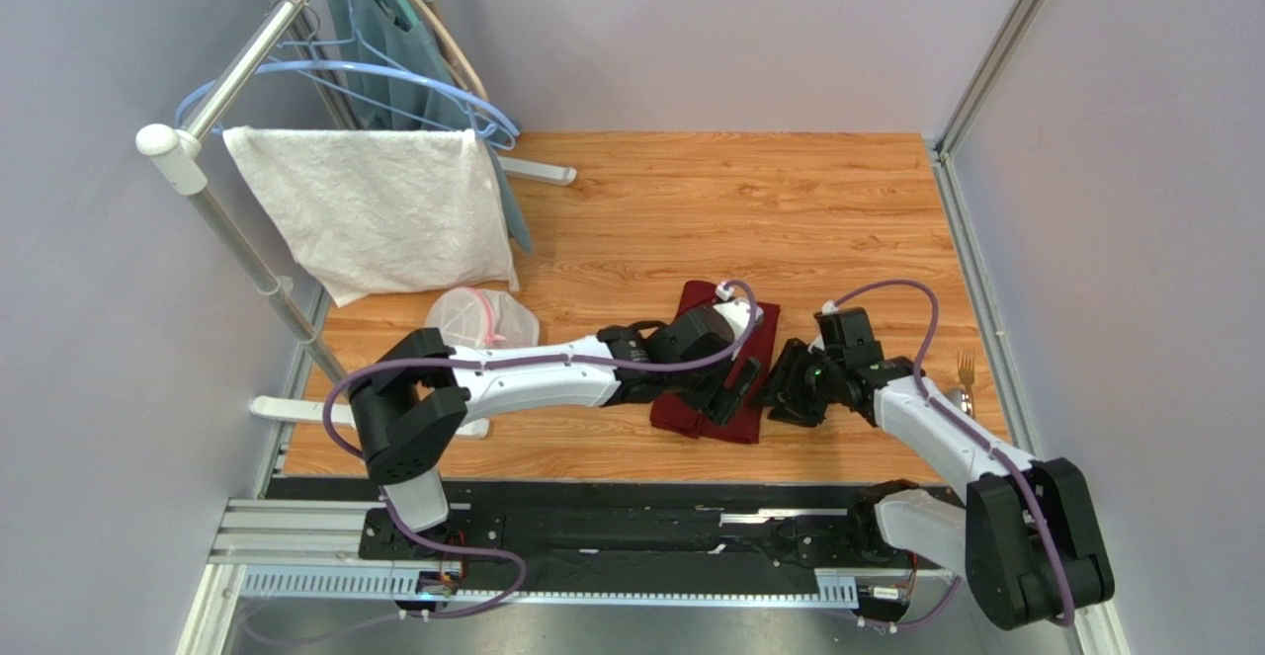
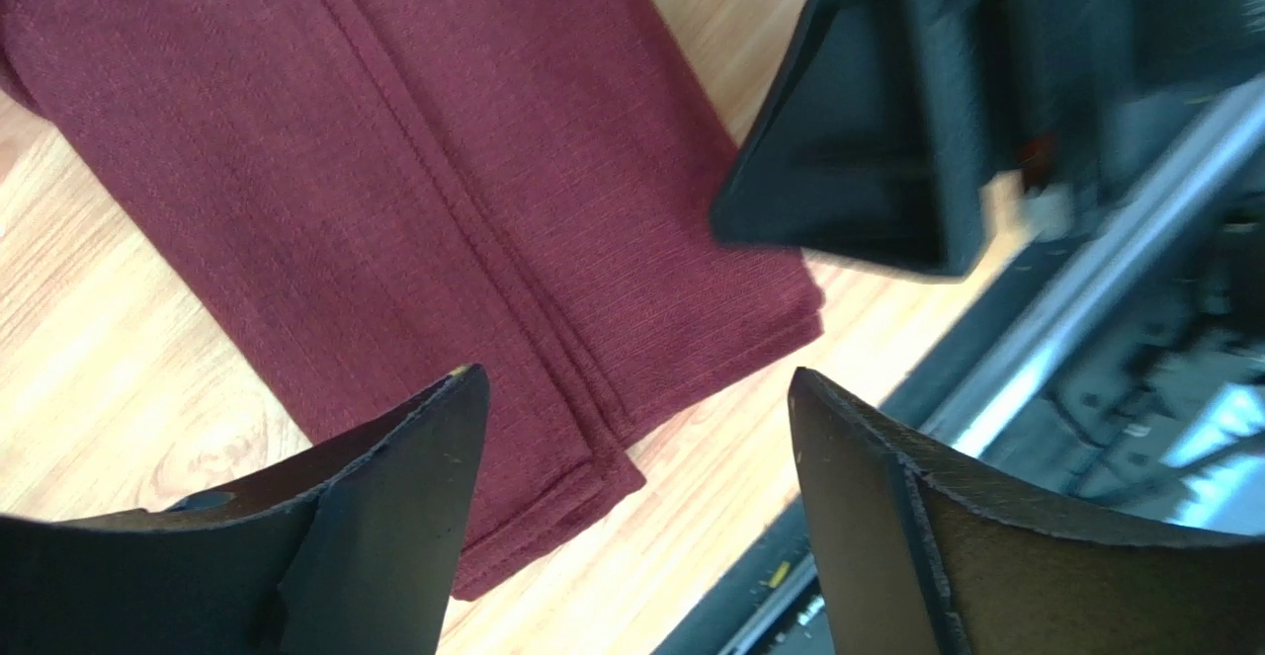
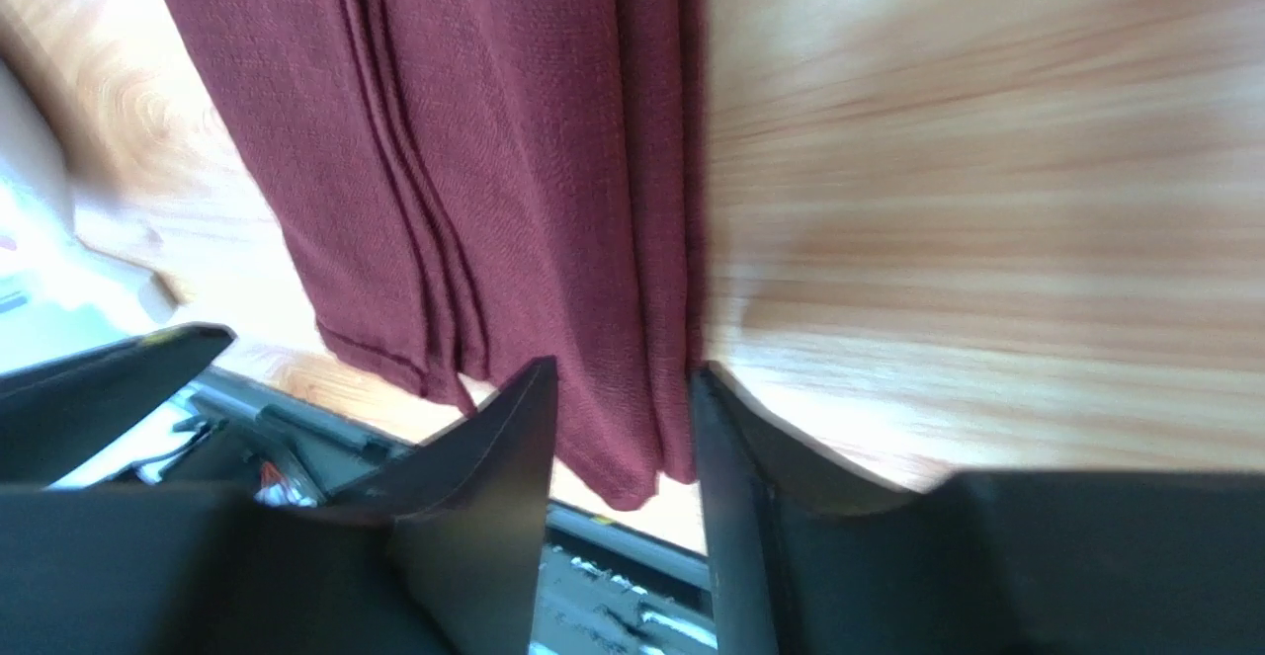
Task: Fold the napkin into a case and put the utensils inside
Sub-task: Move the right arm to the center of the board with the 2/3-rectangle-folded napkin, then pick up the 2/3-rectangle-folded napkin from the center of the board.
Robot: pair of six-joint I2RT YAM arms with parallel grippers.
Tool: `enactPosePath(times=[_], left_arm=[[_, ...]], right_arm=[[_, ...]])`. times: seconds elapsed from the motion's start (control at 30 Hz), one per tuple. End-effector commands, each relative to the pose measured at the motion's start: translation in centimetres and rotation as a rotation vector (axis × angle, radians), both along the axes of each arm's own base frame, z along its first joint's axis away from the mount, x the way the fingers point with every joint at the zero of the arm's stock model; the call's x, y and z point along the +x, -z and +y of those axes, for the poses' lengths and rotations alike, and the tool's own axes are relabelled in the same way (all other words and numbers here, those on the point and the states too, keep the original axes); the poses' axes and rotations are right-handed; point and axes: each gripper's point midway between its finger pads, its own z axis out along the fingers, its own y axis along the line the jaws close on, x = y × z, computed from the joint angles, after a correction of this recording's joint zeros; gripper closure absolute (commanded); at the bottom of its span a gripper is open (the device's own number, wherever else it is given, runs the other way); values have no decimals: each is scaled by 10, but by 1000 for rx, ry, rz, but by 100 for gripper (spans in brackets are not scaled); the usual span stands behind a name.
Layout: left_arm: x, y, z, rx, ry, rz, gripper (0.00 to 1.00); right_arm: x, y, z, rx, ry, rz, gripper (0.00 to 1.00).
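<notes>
Folding step: napkin lay part-folded | left gripper gaped above it | right gripper, ajar, straddled its edge | next likely needed: pinch, fold over.

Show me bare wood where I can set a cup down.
Widest free patch: the far table between towel, napkin and right wall. A thinner bare strip runs between the left arm and the black rail. Crowded: the middle, where the left hand and right hand meet at the napkin, and the right edge by the fork.
</notes>
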Motion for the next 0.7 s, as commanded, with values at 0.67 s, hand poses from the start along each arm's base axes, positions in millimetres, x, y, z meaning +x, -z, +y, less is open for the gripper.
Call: enactPosePath(times=[0.67], left_arm=[[-19, 56, -62, 313, -68, -118, 30]], right_arm=[[57, -49, -97, -154, 280, -81, 29]])
